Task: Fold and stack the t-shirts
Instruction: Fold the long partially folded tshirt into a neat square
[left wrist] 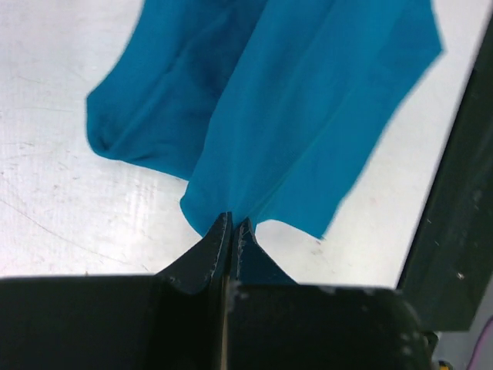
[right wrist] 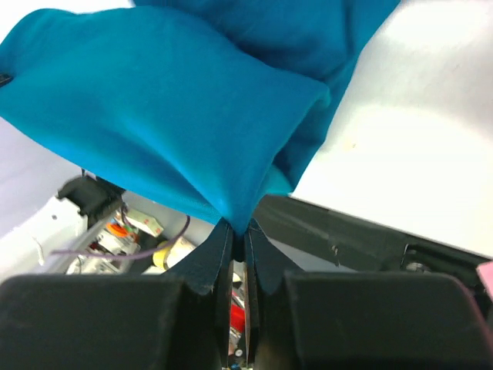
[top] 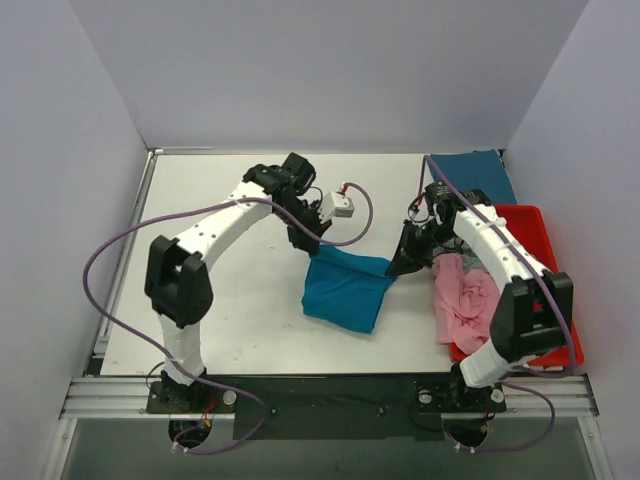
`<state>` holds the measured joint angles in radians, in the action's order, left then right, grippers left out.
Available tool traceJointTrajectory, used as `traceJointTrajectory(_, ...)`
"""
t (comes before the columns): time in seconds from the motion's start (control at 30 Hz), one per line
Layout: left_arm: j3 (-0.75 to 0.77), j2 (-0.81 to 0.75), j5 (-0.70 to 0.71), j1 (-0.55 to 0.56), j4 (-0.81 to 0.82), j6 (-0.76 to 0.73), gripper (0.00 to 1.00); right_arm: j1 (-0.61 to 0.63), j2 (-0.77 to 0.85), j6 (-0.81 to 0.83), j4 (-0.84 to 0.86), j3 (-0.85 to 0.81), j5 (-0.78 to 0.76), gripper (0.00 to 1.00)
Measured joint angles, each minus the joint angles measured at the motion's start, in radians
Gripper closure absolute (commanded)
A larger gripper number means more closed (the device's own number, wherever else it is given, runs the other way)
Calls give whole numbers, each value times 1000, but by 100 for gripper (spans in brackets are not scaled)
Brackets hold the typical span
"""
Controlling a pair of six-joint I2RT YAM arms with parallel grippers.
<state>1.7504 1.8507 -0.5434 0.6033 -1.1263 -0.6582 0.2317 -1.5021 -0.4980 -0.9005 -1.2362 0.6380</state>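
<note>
Hanging between the two grippers, a teal-blue t-shirt [top: 345,292] is held up by its upper edge near the middle of the table [top: 220,320]. That edge runs almost level from one grip to the other. The rest of the cloth drops in loose folds toward the near side, and its lower part appears to lie on the surface.

The left gripper [top: 309,247] has the shirt's left corner. In the left wrist view its jaws are pressed tight together with a pinch of teal cloth between the tips, and the fabric fans out from there across the tabletop. The right gripper [top: 398,266] has the right corner. In the right wrist view its jaws are likewise clamped on a bunched fold of the same shirt.

To the right, a pink t-shirt [top: 465,295] lies crumpled over the left rim of the red tray [top: 535,225], partly spilling onto the table. A second teal-blue t-shirt [top: 472,170] lies at the far right corner of the table, just behind the tray. The right arm reaches over the tray's left side.
</note>
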Motion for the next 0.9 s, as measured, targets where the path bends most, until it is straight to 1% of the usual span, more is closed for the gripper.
traceJointTrajectory(0.13,147,206,5,-39,17,73,100,-67,-159,10,80,-24,-1,100)
traceJointTrajectory(0.2,257,319,3,-56,6,104,100,-85,-222,9,114,-45,-1,100)
traceJointTrajectory(0.27,327,393,3,-67,-7,128,100,-95,-275,9,138,-73,-1,100)
traceJointTrajectory(0.33,370,451,4,-77,-22,150,100,-102,-321,8,160,-95,-2,100)
traceJointTrajectory(0.47,384,498,4,-87,-33,178,100,-114,-387,0,185,-121,-6,100)
traceJointTrajectory(0.5,385,504,4,-87,-34,183,96,-115,-397,-2,185,-130,-7,100)
traceJointTrajectory(0.53,386,508,4,-87,-34,185,88,-116,-414,-2,186,-147,-8,100)
traceJointTrajectory(0.57,386,510,4,-87,-34,187,74,-117,-426,-2,188,-159,-10,99)
traceJointTrajectory(0.6,386,510,4,-88,-34,187,66,-117,-435,-2,190,-165,-11,88)
traceJointTrajectory(0.63,388,510,5,-89,-34,196,51,-119,-442,-2,190,-172,-17,81)
traceJointTrajectory(0.67,391,511,9,-89,-32,198,49,-120,-445,-5,189,-176,-26,67)
traceJointTrajectory(0.7,396,512,19,-92,-34,212,37,-123,-450,-2,183,-183,-48,62)
traceJointTrajectory(0.73,402,514,25,-96,-35,216,36,-128,-456,-3,177,-193,-64,58)
traceJointTrajectory(0.8,427,520,39,-108,-36,237,35,-133,-465,1,172,-217,-98,55)
traceJointTrajectory(0.9,463,520,56,-138,-34,291,36,-130,-456,13,172,-254,-167,55)
